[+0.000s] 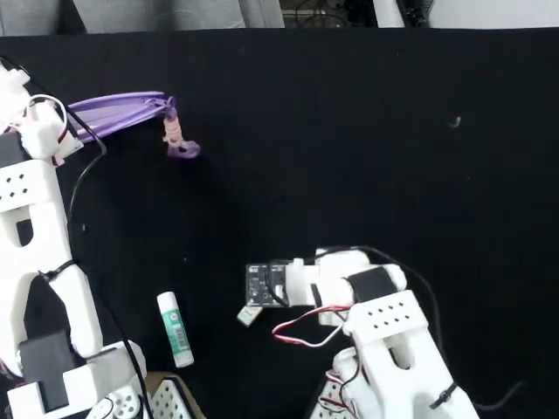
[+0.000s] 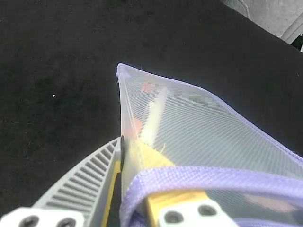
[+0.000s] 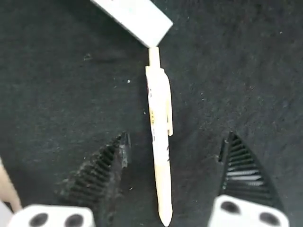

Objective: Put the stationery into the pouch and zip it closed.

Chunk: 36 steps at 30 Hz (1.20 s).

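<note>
Left gripper [image 2: 129, 150] is clamped on the pouch [image 2: 203, 127] — arm stretched far forward. Right gripper [image 3: 176, 142] gapes wide, pointing down.

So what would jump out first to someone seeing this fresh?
The purple-edged mesh pouch, pinched in the left gripper at the far left of the table. Then the cream pen lying between the right gripper's open fingers, and a green-labelled glue stick by the left arm's base.

A: Any txt legible?
B: None. The glue stick [image 1: 175, 329] has a green label w/ print, too small to read.
A: And the pen [image 3: 159, 137]?
B: Faint marks along the barrel, can't make 'em out either.
A: So no readable words or nos.
B: Right.
</note>
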### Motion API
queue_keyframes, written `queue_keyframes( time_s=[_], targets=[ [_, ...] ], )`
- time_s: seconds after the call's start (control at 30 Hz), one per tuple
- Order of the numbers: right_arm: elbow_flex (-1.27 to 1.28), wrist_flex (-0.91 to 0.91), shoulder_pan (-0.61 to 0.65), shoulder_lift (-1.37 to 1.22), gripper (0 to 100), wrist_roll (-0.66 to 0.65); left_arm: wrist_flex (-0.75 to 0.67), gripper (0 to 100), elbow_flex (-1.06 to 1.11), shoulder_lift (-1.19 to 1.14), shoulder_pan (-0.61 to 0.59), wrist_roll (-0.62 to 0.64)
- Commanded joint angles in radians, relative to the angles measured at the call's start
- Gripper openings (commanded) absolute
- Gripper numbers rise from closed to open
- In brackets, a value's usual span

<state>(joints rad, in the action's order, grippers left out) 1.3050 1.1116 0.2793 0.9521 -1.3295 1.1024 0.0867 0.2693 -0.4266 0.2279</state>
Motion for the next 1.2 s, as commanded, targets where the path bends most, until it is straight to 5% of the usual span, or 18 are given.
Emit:
queue_keyframes(
  time_s=[0.0,0.6,0.73,0.9,1.17],
  targets=[
    [0.001,-0.020,0.003,0.022,28.9,-0.012,-0.026,3,-0.012,0.026,-0.005,0.014],
    [-0.209,-0.196,0.029,-0.573,21.5,0.005,-0.025,3,-0.010,0.026,-0.004,0.014],
    [-0.271,-0.201,0.029,-0.622,20.3,0.057,-0.025,3,-0.008,0.026,-0.004,0.014],
    [-0.298,-0.203,0.028,-0.625,4.0,0.061,-0.025,3,-0.008,0.026,-0.004,0.014],
    [-0.363,-0.204,-0.054,-0.625,3.8,0.092,-0.023,3,-0.008,0.026,-0.004,0.014]
  ],
)
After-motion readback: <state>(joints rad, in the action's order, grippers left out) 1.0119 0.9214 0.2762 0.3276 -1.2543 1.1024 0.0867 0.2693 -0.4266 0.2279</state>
